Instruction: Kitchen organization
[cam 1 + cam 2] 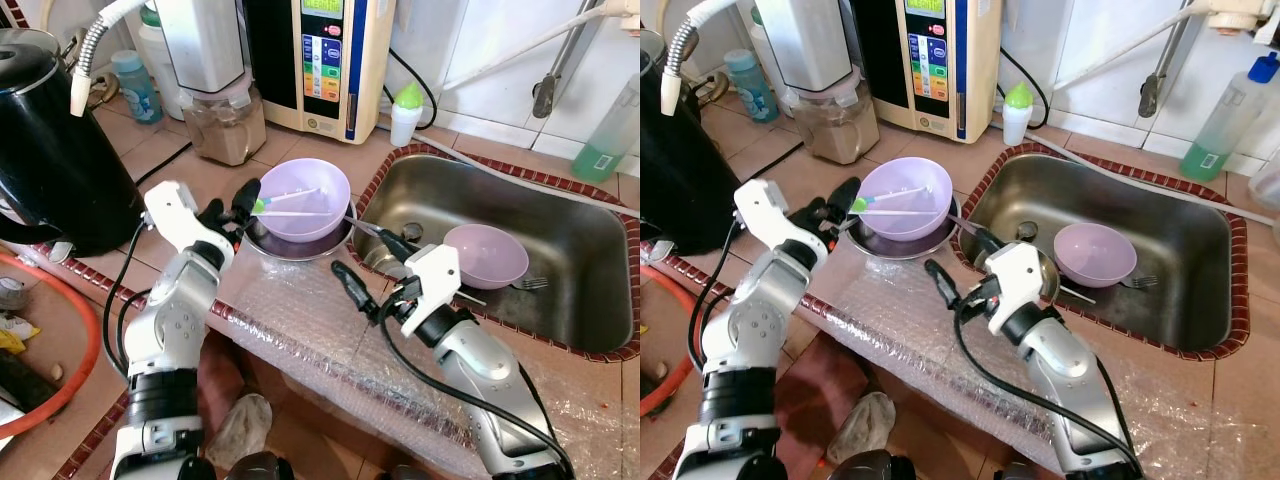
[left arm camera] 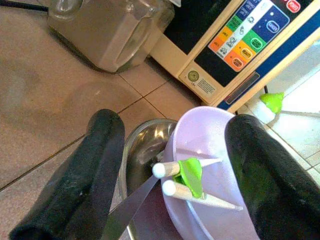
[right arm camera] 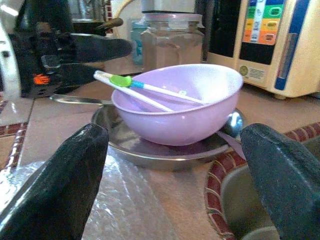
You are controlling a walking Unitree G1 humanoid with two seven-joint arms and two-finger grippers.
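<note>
A purple bowl stands on a steel plate on the tiled counter, left of the sink. Across the bowl lie white chopsticks joined by a green clip. My left gripper is open at the bowl's left side, its fingers either side of the chopstick ends without touching them. In front of the plate, at the sink's corner, my right gripper is open and points at the bowl. A second purple bowl and a fork lie in the sink.
A black kettle stands at the far left. Behind the bowl are a blender jar and a water machine. A small green-capped bottle stands by the sink. Bubble wrap covers the counter's front edge.
</note>
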